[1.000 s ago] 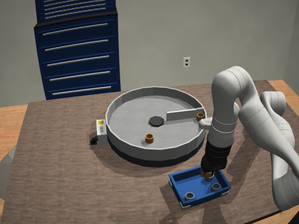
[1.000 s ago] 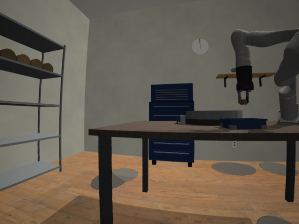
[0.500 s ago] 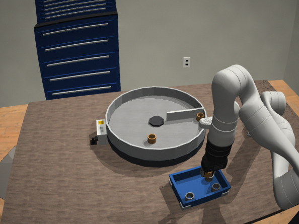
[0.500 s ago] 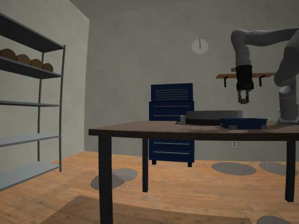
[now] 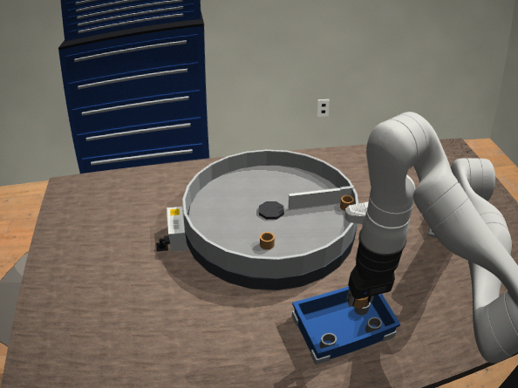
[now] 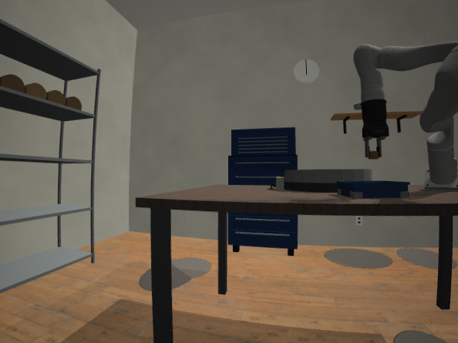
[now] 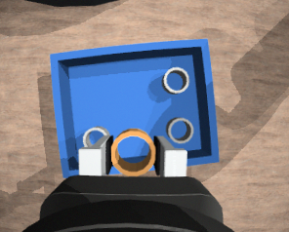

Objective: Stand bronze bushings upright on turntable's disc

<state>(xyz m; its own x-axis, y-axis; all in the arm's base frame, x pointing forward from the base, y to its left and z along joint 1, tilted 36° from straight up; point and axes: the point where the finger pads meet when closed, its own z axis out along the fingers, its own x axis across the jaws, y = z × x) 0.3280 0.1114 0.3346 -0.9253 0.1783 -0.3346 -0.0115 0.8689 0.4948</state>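
The gripper (image 5: 360, 301) (image 6: 373, 154) (image 7: 133, 149) is closed on a bronze bushing (image 5: 360, 302) (image 6: 373, 155) (image 7: 116, 152), one finger on each side of it. The bushing is upright, its round opening facing the wrist camera, and it is held in the air above the blue crate (image 5: 310, 340) (image 6: 373, 189) (image 7: 57, 102), clear of its rim. The arm (image 5: 390, 182) (image 6: 372, 74) reaches over from the side and points its black wrist down.

Three steel bushings stand on end in the crate. In the top view, one (image 5: 329, 339) is near the crate's front left corner, another (image 5: 374, 323) stands toward the right side, and the third (image 5: 363, 309) is partly hidden below the gripper. In the wrist view the crate shows the same grey rings, one of them partly behind a finger.

Beyond the crate is the turntable (image 5: 270, 266) (image 6: 328, 179), with a raised grey wall around its disc (image 5: 227, 204) and a dark hub (image 5: 271, 210) at the middle. Two more bronze bushings are upright on the disc, off the hub: one (image 5: 267, 241) is near the front wall, and the other (image 5: 347, 202) is at the right, close to the wall and the end of the straight divider (image 5: 315, 199). The turntable and crate both rest on the wooden table (image 5: 109, 287) (image 6: 239, 200) (image 7: 254, 185).
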